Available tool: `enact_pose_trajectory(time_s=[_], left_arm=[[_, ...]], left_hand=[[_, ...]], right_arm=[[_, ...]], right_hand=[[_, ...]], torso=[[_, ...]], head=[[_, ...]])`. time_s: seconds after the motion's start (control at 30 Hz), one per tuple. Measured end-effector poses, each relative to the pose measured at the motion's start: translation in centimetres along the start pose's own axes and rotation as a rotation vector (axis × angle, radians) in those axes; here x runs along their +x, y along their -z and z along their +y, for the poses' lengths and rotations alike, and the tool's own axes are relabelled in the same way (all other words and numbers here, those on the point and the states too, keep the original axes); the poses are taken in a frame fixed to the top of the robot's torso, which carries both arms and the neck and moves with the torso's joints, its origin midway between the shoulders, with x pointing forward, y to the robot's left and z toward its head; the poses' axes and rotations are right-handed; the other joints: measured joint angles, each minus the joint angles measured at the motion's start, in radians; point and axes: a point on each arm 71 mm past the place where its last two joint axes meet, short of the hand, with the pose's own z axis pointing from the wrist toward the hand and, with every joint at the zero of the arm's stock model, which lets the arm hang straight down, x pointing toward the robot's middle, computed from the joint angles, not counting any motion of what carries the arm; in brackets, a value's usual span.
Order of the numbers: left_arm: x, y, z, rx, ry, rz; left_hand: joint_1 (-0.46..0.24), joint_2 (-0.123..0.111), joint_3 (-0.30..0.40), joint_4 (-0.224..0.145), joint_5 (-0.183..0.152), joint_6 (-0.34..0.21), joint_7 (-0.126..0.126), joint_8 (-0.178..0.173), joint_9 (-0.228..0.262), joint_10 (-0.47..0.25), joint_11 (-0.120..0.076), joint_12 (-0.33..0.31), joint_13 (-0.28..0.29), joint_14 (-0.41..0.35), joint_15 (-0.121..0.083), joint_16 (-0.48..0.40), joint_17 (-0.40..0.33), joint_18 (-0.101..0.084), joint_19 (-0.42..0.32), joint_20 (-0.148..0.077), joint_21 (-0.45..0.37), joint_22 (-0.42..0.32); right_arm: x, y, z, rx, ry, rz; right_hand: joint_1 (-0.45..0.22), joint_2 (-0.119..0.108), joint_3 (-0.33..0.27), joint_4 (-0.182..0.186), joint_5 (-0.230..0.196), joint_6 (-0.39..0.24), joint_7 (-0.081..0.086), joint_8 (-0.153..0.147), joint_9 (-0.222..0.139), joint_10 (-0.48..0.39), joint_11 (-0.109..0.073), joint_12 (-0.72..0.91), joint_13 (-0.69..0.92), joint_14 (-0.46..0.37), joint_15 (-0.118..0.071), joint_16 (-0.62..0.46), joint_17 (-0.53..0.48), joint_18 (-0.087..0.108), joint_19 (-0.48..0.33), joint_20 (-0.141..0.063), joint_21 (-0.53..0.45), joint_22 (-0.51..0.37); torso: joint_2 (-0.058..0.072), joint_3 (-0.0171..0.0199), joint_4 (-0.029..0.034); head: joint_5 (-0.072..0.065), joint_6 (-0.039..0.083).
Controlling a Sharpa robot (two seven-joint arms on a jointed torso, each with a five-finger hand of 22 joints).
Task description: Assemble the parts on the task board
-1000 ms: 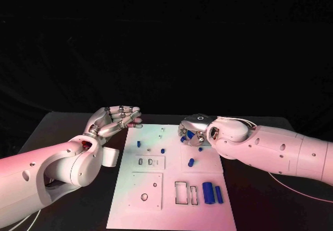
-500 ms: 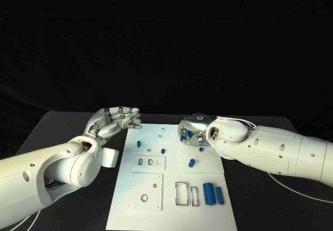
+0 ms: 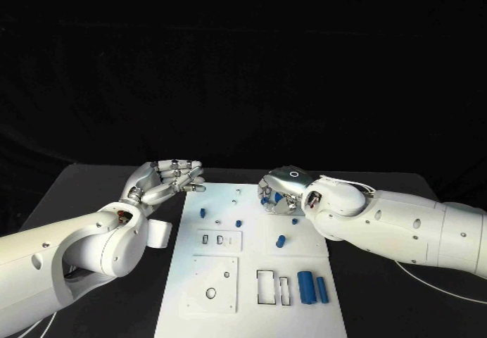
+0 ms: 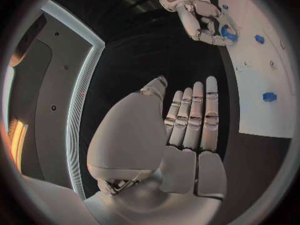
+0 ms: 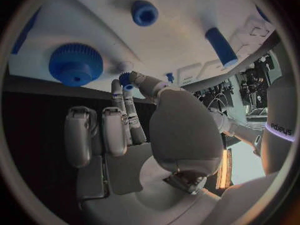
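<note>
The board (image 3: 252, 282) is the big white plate in the middle of the black table (image 3: 91, 190). The left hand (image 3: 165, 180) is up in the air just past the board's far left corner, holding nothing; the left wrist view shows its fingers (image 4: 190, 120) straight and side by side. The right hand (image 3: 276, 196) sits low over the far right part of the board, and its fingertips pinch a small blue part (image 5: 125, 79). Next to that hand, a blue gear (image 5: 75, 64) and a small round peg (image 5: 144, 12) stand on the board. Two long blue pieces (image 3: 312, 287) lie at the board's near right corner.
</note>
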Motion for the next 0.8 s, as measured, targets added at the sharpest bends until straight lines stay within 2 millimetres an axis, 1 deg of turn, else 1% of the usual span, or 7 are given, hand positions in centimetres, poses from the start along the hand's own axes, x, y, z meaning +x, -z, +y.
enact_pose_trajectory(time_s=[0.1, 0.33, 0.57, 0.8], left_arm=[[-0.1, 0.0, 0.0, -0.001, -0.002, -0.003], [-0.2, -0.1, 0.1, -0.002, -0.003, -0.005], [-0.1, -0.2, 0.1, -0.003, -0.002, -0.003], [0.0, -0.3, 0.1, -0.004, -0.002, -0.002]], left_hand=[[0.0, 0.0, 0.0, 0.0, 0.0, 0.0, 0.0, -0.005, 0.0, 0.0, 0.0, -0.004, 0.0, 0.0, 0.0, 0.0, 0.001, 0.0, 0.0, 0.0, 0.004, 0.0], [0.0, 0.0, 0.0, 0.0, 0.0, 0.0, 0.0, -0.005, 0.0, 0.0, 0.0, -0.006, -0.001, 0.0, 0.0, 0.0, 0.002, 0.0, 0.0, 0.0, 0.004, 0.0], [0.0, 0.0, 0.0, 0.0, 0.0, 0.0, 0.0, -0.005, 0.0, 0.0, 0.0, -0.006, -0.001, 0.0, 0.0, 0.0, 0.002, 0.0, 0.0, 0.0, 0.004, 0.0], [0.0, 0.0, 0.003, -0.003, 0.0, 0.0, 0.0, -0.005, 0.0, 0.0, 0.0, -0.006, -0.001, 0.0, 0.0, 0.0, 0.002, 0.0, 0.0, 0.0, 0.004, 0.001]], right_arm=[[-0.6, -0.4, 0.4, -0.001, -0.001, -0.034], [-0.9, -1.6, 1.0, 0.01, -0.001, -0.083], [-1.0, -3.0, 1.5, 0.018, 0.0, -0.119], [-1.0, -3.8, 2.2, 0.015, -0.004, -0.143]], right_hand=[[0.0, 0.0, 0.0, 0.0, -0.001, 0.0, 0.0, 0.0, 0.0, 0.0, 0.0, 0.0, 0.0, 0.0, 0.0, 0.0, 0.0, 0.0, 0.003, -0.003, 0.0, 0.0], [0.0, 0.0, 0.003, -0.003, -0.004, 0.001, -0.001, 0.005, 0.0, 0.0, 0.0, 0.0, 0.007, 0.0, 0.0, 0.004, 0.003, 0.0, 0.005, 0.0, 0.004, 0.0], [0.0, 0.0, 0.002, -0.003, -0.005, 0.001, -0.001, 0.005, 0.001, 0.0, 0.0, -0.001, 0.009, 0.0, 0.0, 0.004, 0.003, 0.0, 0.006, 0.001, 0.004, 0.0], [0.0, 0.0, 0.002, -0.003, -0.004, 0.0, -0.001, 0.005, 0.002, 0.0, 0.0, -0.003, 0.014, 0.0, 0.0, 0.004, 0.003, 0.0, 0.006, 0.001, 0.004, 0.0]], torso=[[0.002, -0.0008, 0.0012], [0.006, -0.0012, 0.0057], [0.01, -0.0018, 0.0084], [0.013, -0.0024, 0.0137]], head=[[0.0, 0.005], [-0.002, 0.016], [0.0, 0.02], [-0.001, 0.022]])
